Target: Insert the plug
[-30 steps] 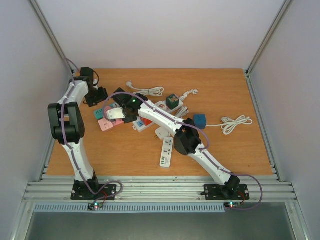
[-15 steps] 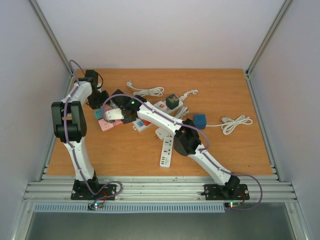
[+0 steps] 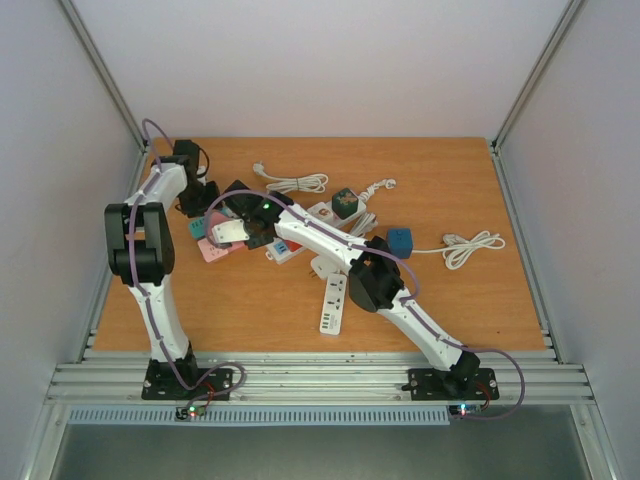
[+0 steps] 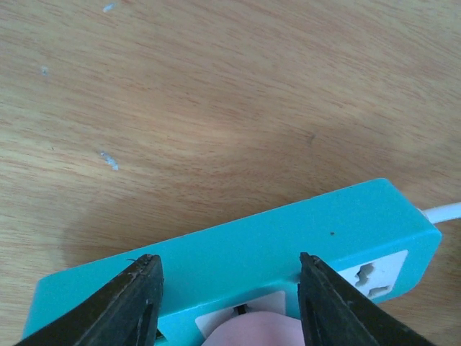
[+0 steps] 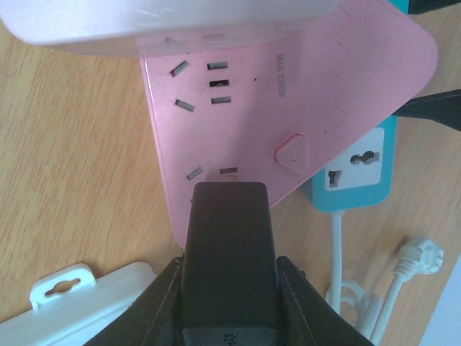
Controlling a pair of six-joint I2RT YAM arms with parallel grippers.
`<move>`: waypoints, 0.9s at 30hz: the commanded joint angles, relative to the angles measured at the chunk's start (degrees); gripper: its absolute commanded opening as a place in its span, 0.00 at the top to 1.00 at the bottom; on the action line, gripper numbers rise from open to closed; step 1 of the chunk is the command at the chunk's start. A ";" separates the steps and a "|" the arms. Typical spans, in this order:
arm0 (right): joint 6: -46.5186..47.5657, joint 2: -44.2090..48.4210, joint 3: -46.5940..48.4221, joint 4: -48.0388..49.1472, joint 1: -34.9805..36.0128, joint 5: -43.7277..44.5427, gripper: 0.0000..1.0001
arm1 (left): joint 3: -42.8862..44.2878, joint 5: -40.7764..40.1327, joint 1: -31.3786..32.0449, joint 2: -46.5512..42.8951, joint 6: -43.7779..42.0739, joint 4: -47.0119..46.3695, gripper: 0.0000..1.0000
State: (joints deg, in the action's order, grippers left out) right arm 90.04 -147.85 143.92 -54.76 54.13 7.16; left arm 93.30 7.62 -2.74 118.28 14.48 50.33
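Between right gripper (image 5: 229,288) fingers, black plug (image 5: 227,238) clamped over pink power strip (image 5: 288,108); left gripper (image 4: 230,288) spread around the pink strip's end, above teal strip (image 4: 288,238).

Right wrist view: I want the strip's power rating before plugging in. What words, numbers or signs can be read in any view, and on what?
"MAX 2500W": printed faintly on the pink power strip, beside its sockets.
Small raised mark on the near end of the black plug: too small to read.
Top view and left wrist view: nothing readable.
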 commanded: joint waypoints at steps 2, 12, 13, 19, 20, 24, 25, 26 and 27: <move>3.38 -0.15 -2.94 -3.41 0.47 2.33 0.96 | -1.74 3.78 2.01 -0.38 -0.78 3.03 0.50; 1.81 3.12 -4.25 -11.25 1.17 4.77 0.97 | -5.50 7.68 4.59 -3.42 -0.75 3.44 0.55; 1.54 3.65 -4.44 -11.49 1.34 4.79 0.97 | -5.90 7.75 4.72 -3.87 -0.62 3.21 0.55; 2.80 5.25 -7.11 -9.31 2.36 3.70 0.96 | -7.09 6.61 4.85 -5.27 -0.32 2.98 0.55; 3.30 5.09 -7.56 -8.42 2.36 3.96 0.96 | -7.03 6.42 4.83 -5.28 -0.26 3.10 0.55; 5.31 4.00 -9.30 -5.41 2.38 4.89 0.96 | -6.52 5.85 4.85 -4.85 -0.57 3.34 0.55; 5.61 3.71 -9.35 -4.98 2.38 4.72 0.96 | -6.32 5.78 4.80 -4.63 -0.63 3.33 0.55; 5.92 3.54 -9.36 -4.68 2.34 4.14 0.96 | -6.10 5.81 4.82 -4.48 -0.63 3.37 0.55; 6.09 3.39 -9.24 -4.36 2.26 3.54 0.97 | -5.92 5.83 4.85 -4.20 -0.73 3.46 0.55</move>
State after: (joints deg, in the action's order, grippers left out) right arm 93.86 -142.52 136.62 -60.29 55.94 12.32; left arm 87.26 11.33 1.34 113.97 13.61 50.61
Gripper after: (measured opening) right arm 0.282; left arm 0.448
